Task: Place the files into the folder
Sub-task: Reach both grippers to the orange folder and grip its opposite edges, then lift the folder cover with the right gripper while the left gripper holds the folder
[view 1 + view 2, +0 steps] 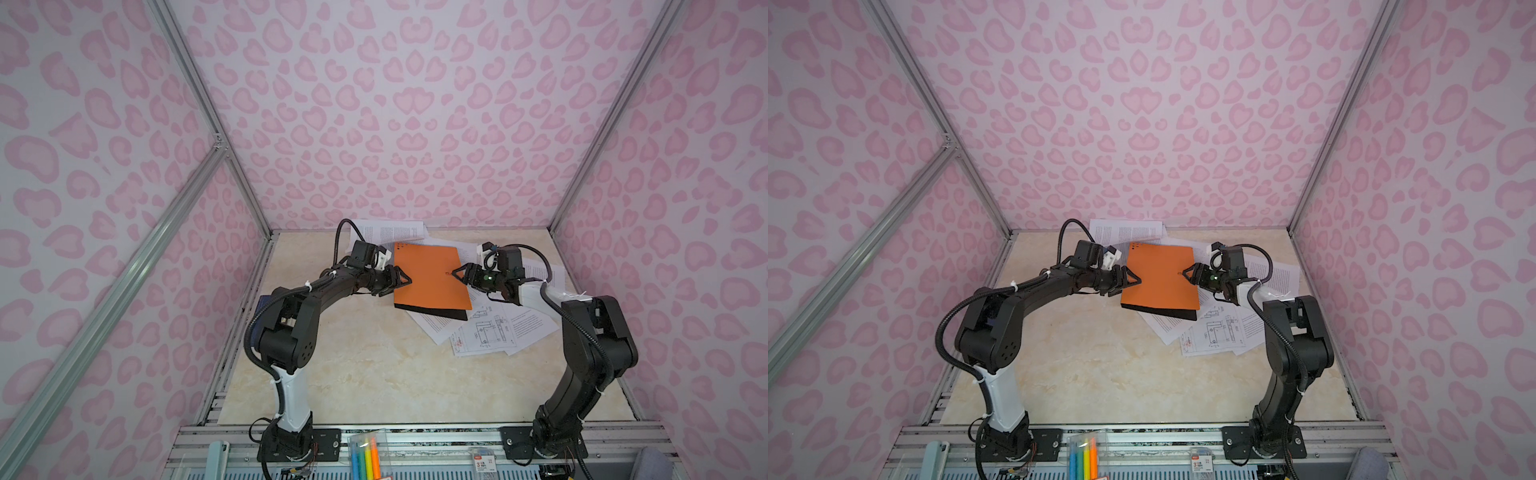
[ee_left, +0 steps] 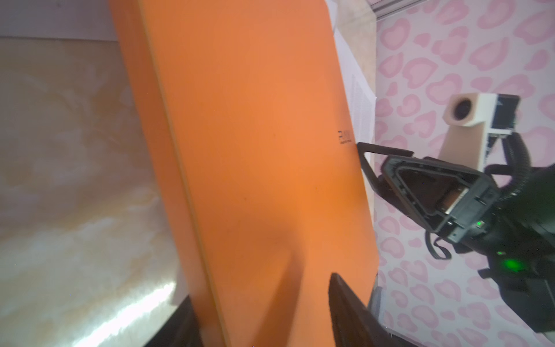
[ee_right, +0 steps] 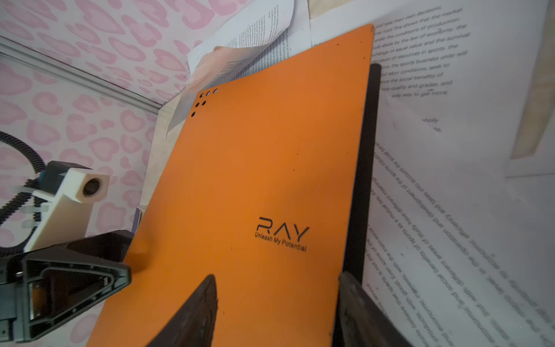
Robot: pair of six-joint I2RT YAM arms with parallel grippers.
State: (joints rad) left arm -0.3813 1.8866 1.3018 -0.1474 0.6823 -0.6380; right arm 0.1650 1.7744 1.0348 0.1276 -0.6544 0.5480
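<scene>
Pink heart-print walls (image 1: pixel 415 104) enclose a marbled worktop (image 1: pixel 374 374). Nearest, on the rail (image 1: pixel 415 434), a marker pack (image 1: pixel 365 455) and a tag (image 1: pixel 485 462) marked "3" are noted; its finer print is unreadable.

Further in, the files (image 1: pixel 490 332) lie fanned, partly under the closed folder (image 1: pixel 430 276), with more behind it. The files are judged light, floppy and easily creased. The folder is judged thin, smooth and springy, best taken at its long edges.

The left hand (image 1: pixel 405 279) and right hand (image 1: pixel 456 275) are seen astride opposite edges, jaws parted, not clamped.

A logo (image 3: pixel 282 235), "RAY, Unleash My Potential", is read on the folder; "sports business units" is read on one sheet (image 3: pixel 420 55).
</scene>
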